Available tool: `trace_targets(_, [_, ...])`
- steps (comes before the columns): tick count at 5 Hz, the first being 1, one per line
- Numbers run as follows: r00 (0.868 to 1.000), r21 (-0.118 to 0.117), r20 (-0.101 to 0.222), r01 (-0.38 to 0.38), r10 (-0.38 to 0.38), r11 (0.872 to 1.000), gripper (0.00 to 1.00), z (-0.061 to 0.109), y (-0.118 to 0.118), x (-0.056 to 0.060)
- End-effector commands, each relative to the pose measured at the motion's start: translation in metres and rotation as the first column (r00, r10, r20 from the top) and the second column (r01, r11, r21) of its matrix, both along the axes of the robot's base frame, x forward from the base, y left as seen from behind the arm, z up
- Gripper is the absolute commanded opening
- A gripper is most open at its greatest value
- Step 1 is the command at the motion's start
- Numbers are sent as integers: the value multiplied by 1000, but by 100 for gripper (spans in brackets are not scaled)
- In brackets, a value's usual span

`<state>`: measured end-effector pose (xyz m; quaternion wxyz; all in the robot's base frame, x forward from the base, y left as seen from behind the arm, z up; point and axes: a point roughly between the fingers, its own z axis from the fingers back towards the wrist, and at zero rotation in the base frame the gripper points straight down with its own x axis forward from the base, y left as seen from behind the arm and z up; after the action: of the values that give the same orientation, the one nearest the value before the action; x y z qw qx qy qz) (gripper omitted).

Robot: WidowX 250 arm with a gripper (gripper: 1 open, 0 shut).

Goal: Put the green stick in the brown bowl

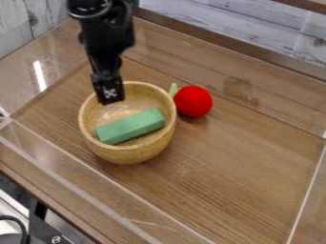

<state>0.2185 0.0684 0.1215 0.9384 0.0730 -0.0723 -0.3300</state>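
Observation:
The green stick [133, 125], a flat mint-green block, lies inside the brown bowl [128, 151], resting slantwise across its hollow. My gripper [110, 93] hangs above the bowl's back left rim, pointing down, its black fingers open and holding nothing. It is clear of the stick, a little above and behind it.
A red ball with a green leaf [193, 100] sits just right of the bowl. Clear plastic walls [306, 205] fence the wooden tabletop on the left, front and right. Open wood lies to the right and in front of the bowl.

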Motion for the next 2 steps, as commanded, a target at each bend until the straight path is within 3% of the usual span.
trace_targets(1, [994, -1, 53, -92, 92, 996, 100, 17, 19, 7])
trace_targets(2, [978, -11, 62, -200, 201, 980, 100, 23, 38, 5])
